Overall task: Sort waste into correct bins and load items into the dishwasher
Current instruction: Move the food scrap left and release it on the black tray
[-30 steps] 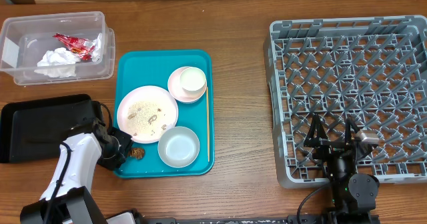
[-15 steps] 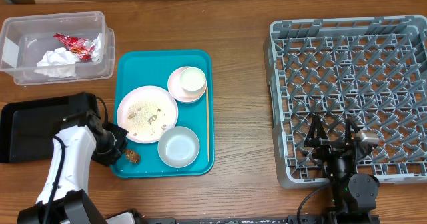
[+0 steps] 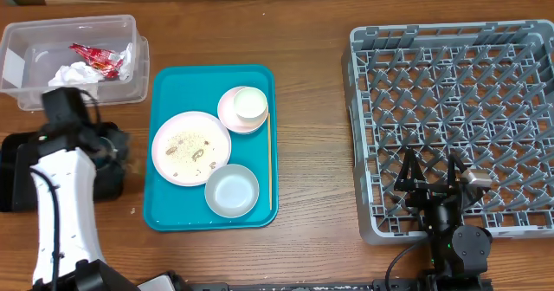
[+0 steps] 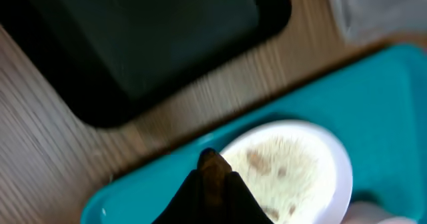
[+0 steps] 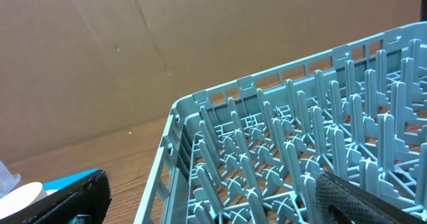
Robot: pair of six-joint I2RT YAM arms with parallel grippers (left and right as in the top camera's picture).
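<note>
Left gripper (image 4: 213, 176) is pressed together on a brown food scrap (image 4: 212, 160) right at the fingertips, arm over the right end of the black tray (image 3: 22, 170) beside the teal tray (image 3: 164, 215); right gripper (image 3: 430, 171) is spread wide, empty, over the near corner of the dish rack (image 3: 450, 83). Risk: tip-only pinch on a small crumbly bit, could slip or break onto the bare wood between trays, or stick to a pad on release. Rice scraps (image 3: 183, 142) sit on the pink plate (image 3: 164, 165), so loading it now would carry food into the rack
</note>
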